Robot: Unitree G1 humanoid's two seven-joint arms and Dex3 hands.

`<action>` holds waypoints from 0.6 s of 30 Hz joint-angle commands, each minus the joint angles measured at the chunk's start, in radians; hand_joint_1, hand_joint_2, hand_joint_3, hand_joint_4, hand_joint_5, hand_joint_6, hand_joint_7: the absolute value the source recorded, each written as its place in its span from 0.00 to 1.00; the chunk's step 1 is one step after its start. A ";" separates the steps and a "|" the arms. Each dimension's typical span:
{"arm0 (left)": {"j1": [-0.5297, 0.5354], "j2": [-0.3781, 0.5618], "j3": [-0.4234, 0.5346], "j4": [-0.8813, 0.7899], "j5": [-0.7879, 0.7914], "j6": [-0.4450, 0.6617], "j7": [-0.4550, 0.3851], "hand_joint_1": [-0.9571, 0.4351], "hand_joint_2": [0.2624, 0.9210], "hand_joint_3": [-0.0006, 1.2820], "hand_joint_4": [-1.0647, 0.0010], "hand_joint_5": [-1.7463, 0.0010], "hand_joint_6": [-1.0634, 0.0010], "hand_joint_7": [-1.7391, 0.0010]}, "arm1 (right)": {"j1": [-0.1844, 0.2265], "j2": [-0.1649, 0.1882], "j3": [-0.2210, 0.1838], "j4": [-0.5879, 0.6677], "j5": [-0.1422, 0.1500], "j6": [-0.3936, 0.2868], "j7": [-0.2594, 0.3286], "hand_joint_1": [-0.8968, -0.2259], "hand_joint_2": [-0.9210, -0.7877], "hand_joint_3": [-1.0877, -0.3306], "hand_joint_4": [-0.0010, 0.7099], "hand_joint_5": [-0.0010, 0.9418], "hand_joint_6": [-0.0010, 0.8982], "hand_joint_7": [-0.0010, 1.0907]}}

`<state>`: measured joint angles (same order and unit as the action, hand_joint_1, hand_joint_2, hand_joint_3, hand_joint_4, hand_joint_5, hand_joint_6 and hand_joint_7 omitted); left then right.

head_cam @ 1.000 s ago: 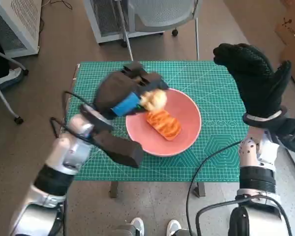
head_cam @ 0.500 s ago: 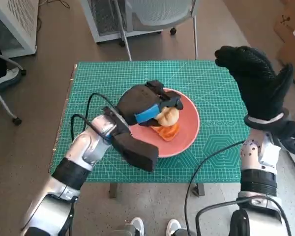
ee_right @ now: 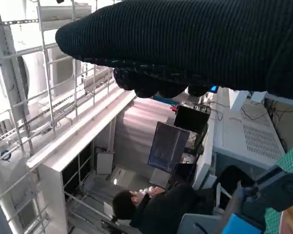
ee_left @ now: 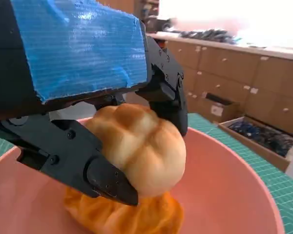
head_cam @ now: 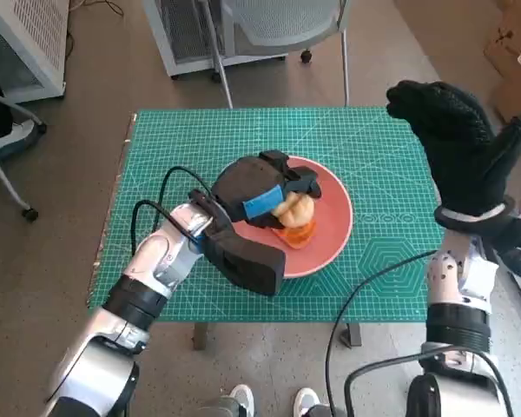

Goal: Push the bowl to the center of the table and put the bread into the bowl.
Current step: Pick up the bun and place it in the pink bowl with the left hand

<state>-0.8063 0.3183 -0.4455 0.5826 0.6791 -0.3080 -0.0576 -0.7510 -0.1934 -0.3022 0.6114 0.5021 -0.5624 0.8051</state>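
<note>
The left robot hand (head_cam: 259, 193) grips the bread (ee_left: 136, 146) between its black fingers (ee_left: 95, 168), low inside the pink bowl (head_cam: 334, 226), so a release would drop the bread only a short way. Directly under the bread lies an orange piece (ee_left: 124, 217), apparently touching it, so the bread will likely settle on top of it. The bowl sits about mid-bench (head_cam: 165, 139), which suggests the pushing is done. The right robot hand (head_cam: 460, 143) is raised well clear to the side, fingers spread, holding nothing, out of the left arm's way.
</note>
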 commanded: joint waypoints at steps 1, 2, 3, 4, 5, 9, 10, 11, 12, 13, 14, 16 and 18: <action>0.012 0.008 0.011 -0.019 -0.004 0.011 0.000 0.37 0.98 0.01 0.87 0.98 0.71 0.97 | 0.026 -0.003 0.006 0.008 -0.020 -0.006 -0.013 0.37 0.00 0.41 0.41 0.00 0.44 0.00; 0.013 0.012 0.014 -0.017 -0.005 0.005 0.009 0.33 0.99 0.03 0.90 0.99 0.73 0.98 | 0.024 -0.004 0.006 0.011 -0.021 -0.007 -0.014 0.37 0.00 0.41 0.41 0.00 0.44 0.00; 0.014 0.015 0.017 -0.015 -0.005 0.001 0.014 0.31 0.99 0.04 0.92 0.99 0.75 0.98 | 0.023 -0.004 0.007 0.013 -0.021 -0.008 -0.015 0.37 0.00 0.41 0.41 0.00 0.44 0.00; 0.014 0.016 0.018 -0.013 -0.005 -0.001 0.018 0.29 0.99 0.05 0.94 0.99 0.77 0.99 | 0.022 -0.004 0.007 0.015 -0.020 -0.008 -0.015 0.37 0.00 0.41 0.41 0.00 0.44 0.00; 0.014 0.017 0.021 -0.011 -0.007 -0.002 0.021 0.28 0.99 0.06 0.95 0.99 0.77 0.99 | 0.021 -0.004 0.008 0.018 -0.020 -0.009 -0.016 0.37 0.00 0.41 0.41 0.00 0.44 0.00; 0.017 0.020 0.038 -0.002 -0.020 -0.015 0.040 0.21 1.00 0.15 0.99 1.00 0.86 1.00 | 0.017 -0.003 0.011 0.025 -0.021 -0.012 -0.017 0.38 0.00 0.40 0.41 0.00 0.44 0.00; 0.017 0.020 0.041 -0.001 -0.023 -0.017 0.042 0.20 1.00 0.16 0.99 1.00 0.87 1.00 | 0.016 -0.003 0.011 0.026 -0.020 -0.012 -0.017 0.38 0.00 0.40 0.41 0.00 0.44 0.00; 0.019 0.019 0.049 0.001 -0.036 -0.022 0.041 0.19 1.00 0.18 1.00 1.00 0.89 1.00 | 0.015 -0.003 0.012 0.029 -0.019 -0.013 -0.016 0.38 0.00 0.41 0.41 0.00 0.44 0.00; 0.023 0.017 0.063 0.001 -0.058 -0.029 0.038 0.19 1.00 0.19 1.00 1.00 0.89 1.00 | 0.014 -0.002 0.012 0.031 -0.018 -0.012 -0.014 0.38 0.00 0.41 0.41 0.00 0.44 0.00; 0.026 0.016 0.072 0.001 -0.075 -0.034 0.035 0.18 1.00 0.20 1.00 1.00 0.91 1.00 | 0.014 -0.002 0.012 0.032 -0.017 -0.012 -0.012 0.37 0.00 0.41 0.41 0.00 0.44 0.00; 0.030 0.014 0.086 -0.001 -0.098 -0.039 0.028 0.18 1.00 0.21 1.00 1.00 0.92 1.00 | 0.013 -0.001 0.013 0.034 -0.015 -0.012 -0.011 0.37 0.00 0.41 0.41 0.00 0.44 0.00; 0.036 0.010 0.105 -0.004 -0.134 -0.046 0.016 0.17 1.00 0.22 1.00 1.00 0.93 1.00 | 0.011 0.000 0.013 0.035 -0.014 -0.012 -0.010 0.37 0.00 0.41 0.41 0.00 0.44 0.00; 0.041 0.007 0.124 -0.008 -0.173 -0.052 -0.001 0.17 1.00 0.23 1.00 1.00 0.94 1.00 | 0.010 0.001 0.014 0.036 -0.013 -0.011 -0.011 0.37 0.00 0.41 0.41 0.00 0.44 0.00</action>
<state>-0.7838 0.3288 -0.3544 0.5818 0.5636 -0.3467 -0.0377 -0.7513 -0.1932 -0.2922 0.6317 0.4997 -0.5768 0.7939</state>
